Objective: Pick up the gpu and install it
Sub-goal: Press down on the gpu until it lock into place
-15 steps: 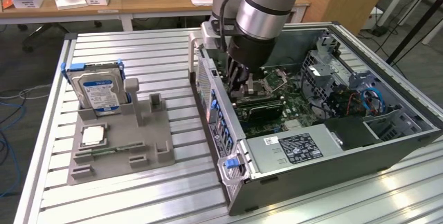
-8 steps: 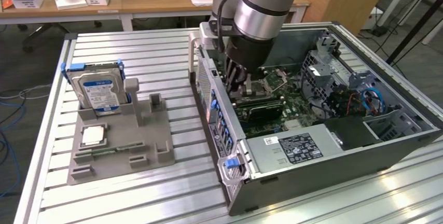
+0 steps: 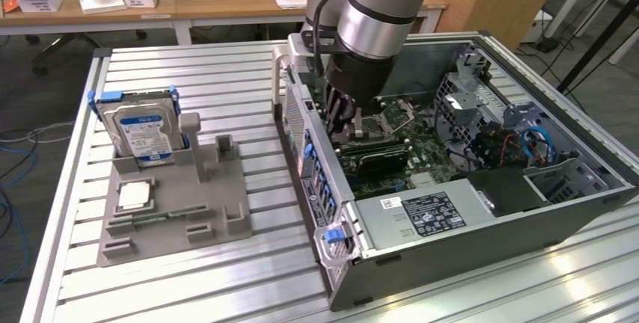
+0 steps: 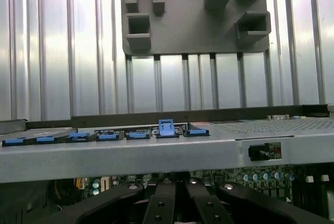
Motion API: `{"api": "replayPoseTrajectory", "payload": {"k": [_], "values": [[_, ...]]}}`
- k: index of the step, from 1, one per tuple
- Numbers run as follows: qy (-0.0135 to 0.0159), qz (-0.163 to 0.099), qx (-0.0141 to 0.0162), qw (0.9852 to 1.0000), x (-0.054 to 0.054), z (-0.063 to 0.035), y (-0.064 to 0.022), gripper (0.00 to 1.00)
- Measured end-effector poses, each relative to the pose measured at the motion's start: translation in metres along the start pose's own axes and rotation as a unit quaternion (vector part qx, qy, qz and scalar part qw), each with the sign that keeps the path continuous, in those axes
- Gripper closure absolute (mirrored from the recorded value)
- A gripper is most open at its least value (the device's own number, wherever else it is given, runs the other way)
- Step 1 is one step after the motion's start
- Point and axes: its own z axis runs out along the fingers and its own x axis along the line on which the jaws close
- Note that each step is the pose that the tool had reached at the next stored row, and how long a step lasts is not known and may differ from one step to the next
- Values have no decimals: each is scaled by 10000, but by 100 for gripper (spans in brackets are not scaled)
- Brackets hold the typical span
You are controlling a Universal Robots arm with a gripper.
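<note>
Gripper (image 3: 345,125): inside open computer case (image 3: 559,211), above motherboard (image 3: 405,147); fingers (image 4: 159,208) pressed together; gpu not discernible. Advice: descend vertically, slot aligned, gentle pressure.

The arm reaches steeply down from the top of the exterior view, its grey wrist section nearly upright over the black hand (image 3: 345,117). In the wrist view the hand (image 4: 180,195) has its two dark fingers (image 4: 162,203) brought together, closed

Exterior view looks down from above; wrist view sits close over the computer case (image 3: 479,188).
</note>
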Motion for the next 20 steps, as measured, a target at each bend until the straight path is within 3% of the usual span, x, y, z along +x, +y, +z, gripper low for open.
{"api": "replayPoseTrajectory", "payload": {"k": [7,13,20], "values": [[-34,-3,4,10000,-2,-69,2,89],[-94,-10,13,10000,-8,-83,-73,89],[-101,-11,13,9999,-8,-83,-74,89]]}}
